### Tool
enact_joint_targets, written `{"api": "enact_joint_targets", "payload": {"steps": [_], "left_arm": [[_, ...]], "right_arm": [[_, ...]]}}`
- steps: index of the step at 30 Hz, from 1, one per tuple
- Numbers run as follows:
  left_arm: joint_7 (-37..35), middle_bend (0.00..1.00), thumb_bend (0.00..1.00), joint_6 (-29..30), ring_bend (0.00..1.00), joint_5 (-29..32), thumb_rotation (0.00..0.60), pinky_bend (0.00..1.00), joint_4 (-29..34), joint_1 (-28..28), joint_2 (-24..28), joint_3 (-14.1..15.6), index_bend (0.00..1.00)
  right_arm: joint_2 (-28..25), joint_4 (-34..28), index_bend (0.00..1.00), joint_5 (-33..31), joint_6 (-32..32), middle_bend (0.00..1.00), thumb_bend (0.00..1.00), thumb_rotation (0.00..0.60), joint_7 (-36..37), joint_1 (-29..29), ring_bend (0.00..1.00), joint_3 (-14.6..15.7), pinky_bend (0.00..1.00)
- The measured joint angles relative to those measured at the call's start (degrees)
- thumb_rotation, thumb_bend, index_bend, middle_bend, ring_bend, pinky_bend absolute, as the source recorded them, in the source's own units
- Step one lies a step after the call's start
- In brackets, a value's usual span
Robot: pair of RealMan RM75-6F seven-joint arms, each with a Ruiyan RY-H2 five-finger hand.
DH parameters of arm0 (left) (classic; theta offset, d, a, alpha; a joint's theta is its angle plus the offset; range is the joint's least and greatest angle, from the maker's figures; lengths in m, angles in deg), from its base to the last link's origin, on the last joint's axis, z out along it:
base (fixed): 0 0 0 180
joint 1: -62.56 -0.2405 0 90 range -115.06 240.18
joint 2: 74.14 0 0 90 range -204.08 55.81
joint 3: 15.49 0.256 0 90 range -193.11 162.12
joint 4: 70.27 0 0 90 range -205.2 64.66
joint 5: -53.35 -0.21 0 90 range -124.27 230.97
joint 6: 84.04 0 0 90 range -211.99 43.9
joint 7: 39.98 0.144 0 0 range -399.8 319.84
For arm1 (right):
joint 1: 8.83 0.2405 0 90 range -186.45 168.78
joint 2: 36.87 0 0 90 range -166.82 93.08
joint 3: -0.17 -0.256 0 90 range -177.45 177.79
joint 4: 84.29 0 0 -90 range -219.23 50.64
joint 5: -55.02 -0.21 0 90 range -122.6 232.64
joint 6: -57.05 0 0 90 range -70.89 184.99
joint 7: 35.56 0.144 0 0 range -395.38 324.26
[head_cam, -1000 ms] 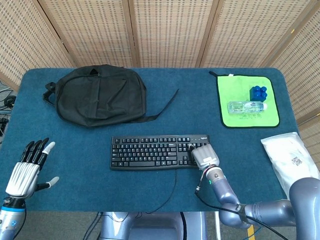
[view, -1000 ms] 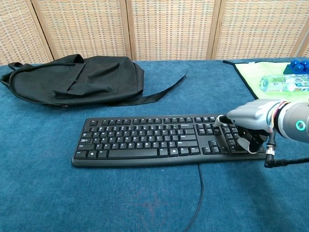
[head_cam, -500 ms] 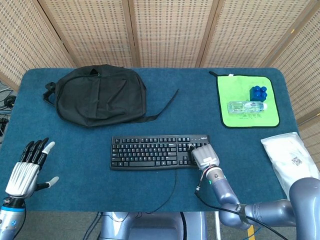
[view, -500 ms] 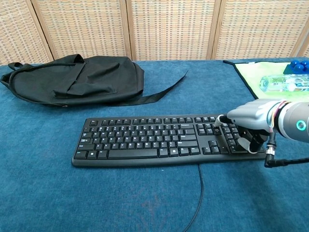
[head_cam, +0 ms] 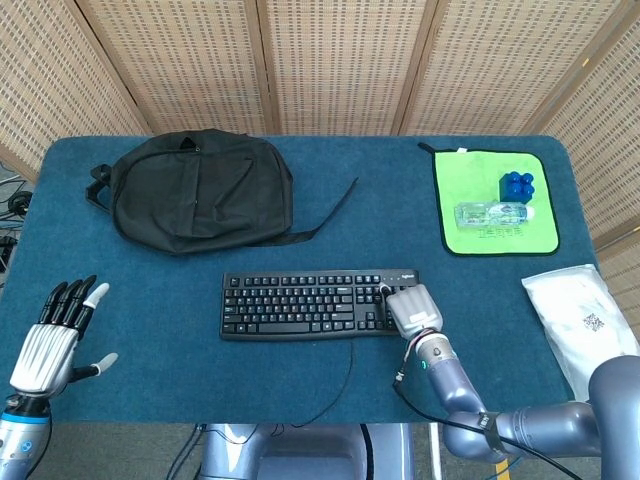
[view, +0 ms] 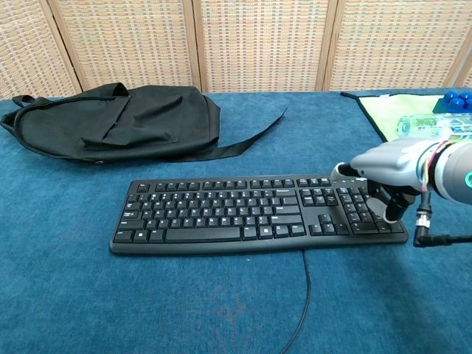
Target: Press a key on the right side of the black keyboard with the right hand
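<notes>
Across the blue table, the backpack lies at 10 o'clock, one strap trailing toward centre. At 2 o'clock a green cloth carries a clear bottle and a blue block; the chest view cuts the cloth off at its right edge. At 4 o'clock a white bag runs past the table's near-right edge.

Just below centre sits the keyboard, its cable looping off the near edge. Bare cloth lies open on both sides of it and in front.

At its 3 o'clock end hangs the right hand — fingers curled under the palm, holding nothing, one dark fingertip pointing down over the number pad. The palm hides the keys beneath from the head view; whether the tip touches a key I cannot tell.

At 8 o'clock, beside the table's edge, the left hand is held level, fingers straight and thumb apart — empty, its wrist cut off by the frame.
</notes>
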Motion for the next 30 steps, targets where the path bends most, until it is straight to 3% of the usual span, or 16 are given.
{"api": "enact_joint_targets", "payload": {"steps": [5, 11, 15, 21, 25, 30], "left_arm": [[-0.16, 0.0, 0.0, 0.07, 0.0, -0.07, 0.6, 0.0, 0.01, -0.04, 0.08, 0.03, 0.0], [-0.24, 0.0, 0.0, 0.18, 0.0, 0.12, 0.6, 0.0, 0.06, -0.1, 0.14, -0.08, 0.0], [-0.14, 0.0, 0.0, 0.18, 0.0, 0.23, 0.6, 0.0, 0.02, -0.13, 0.1, -0.12, 0.0], [0.28, 0.0, 0.0, 0.1, 0.0, 0.21, 0.6, 0.0, 0.05, -0.12, -0.11, -0.1, 0.0], [0.83, 0.0, 0.0, 0.19, 0.0, -0.07, 0.6, 0.0, 0.03, -0.14, -0.3, 0.01, 0.0], [1.42, 0.0, 0.0, 0.51, 0.0, -0.19, 0.6, 0.0, 0.12, -0.37, -0.49, 0.11, 0.0]], "right_arm": [[-1.64, -1.87, 0.09, 3.39, 2.04, 0.66, 0.67, 0.6, 1.17, -1.2, 0.6, 0.31, 0.47], [-4.67, -4.13, 0.03, 12.52, 5.4, 0.44, 0.6, 0.6, 6.74, -5.25, 0.38, 1.7, 0.47], [-7.3, -4.88, 0.0, 23.04, 9.07, 0.25, 0.5, 0.6, 13.94, -10.21, 0.19, 3.82, 0.41], [-10.94, -2.97, 0.0, 41.27, 16.98, 0.05, 0.4, 0.6, 27.72, -19.8, 0.02, 8.28, 0.29], [-12.8, 0.84, 0.0, 51.19, 24.15, 0.0, 0.34, 0.6, 36.55, -26.82, 0.0, 11.15, 0.18], [-13.61, 8.9, 0.0, 58.92, 32.95, 0.0, 0.27, 0.6, 44.37, -34.35, 0.0, 13.26, 0.11]]}}
